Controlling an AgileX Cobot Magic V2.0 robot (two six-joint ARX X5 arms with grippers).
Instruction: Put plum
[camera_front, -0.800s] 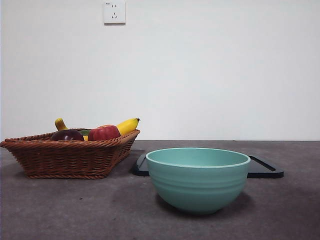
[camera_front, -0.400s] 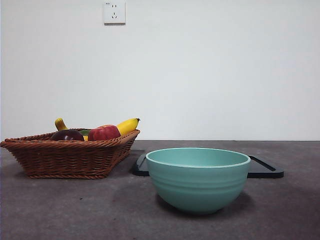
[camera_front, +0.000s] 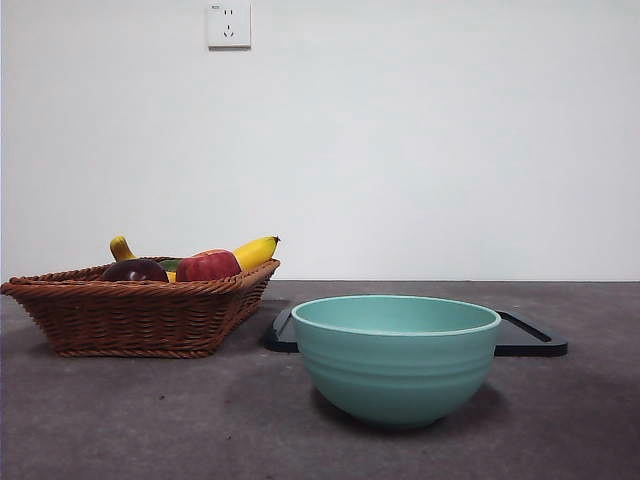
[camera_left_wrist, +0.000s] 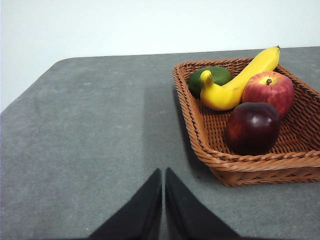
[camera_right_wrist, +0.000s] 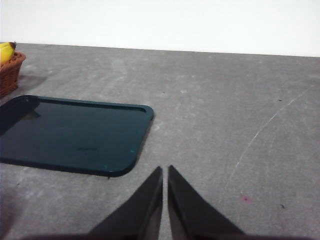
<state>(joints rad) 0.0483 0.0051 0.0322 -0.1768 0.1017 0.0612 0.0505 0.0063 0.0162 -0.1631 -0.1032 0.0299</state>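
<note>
The plum (camera_left_wrist: 252, 127), dark maroon and glossy, lies in the wicker basket (camera_left_wrist: 200, 135) beside a red apple (camera_left_wrist: 268, 91). In the front view the plum (camera_front: 135, 270) peeks over the rim of the basket (camera_front: 140, 315) at the left. My left gripper (camera_left_wrist: 163, 175) is shut and hovers over bare table, short of the basket and apart from it. My right gripper (camera_right_wrist: 165, 172) is shut too, above the table near a corner of the dark tray (camera_right_wrist: 70, 135). Neither arm shows in the front view.
A banana (camera_left_wrist: 240, 80) and a green fruit (camera_left_wrist: 210, 77) share the basket. A mint-green bowl (camera_front: 396, 355) stands front and centre, with the dark tray (camera_front: 530, 340) flat behind it. A wall with a socket (camera_front: 228, 24) closes the back.
</note>
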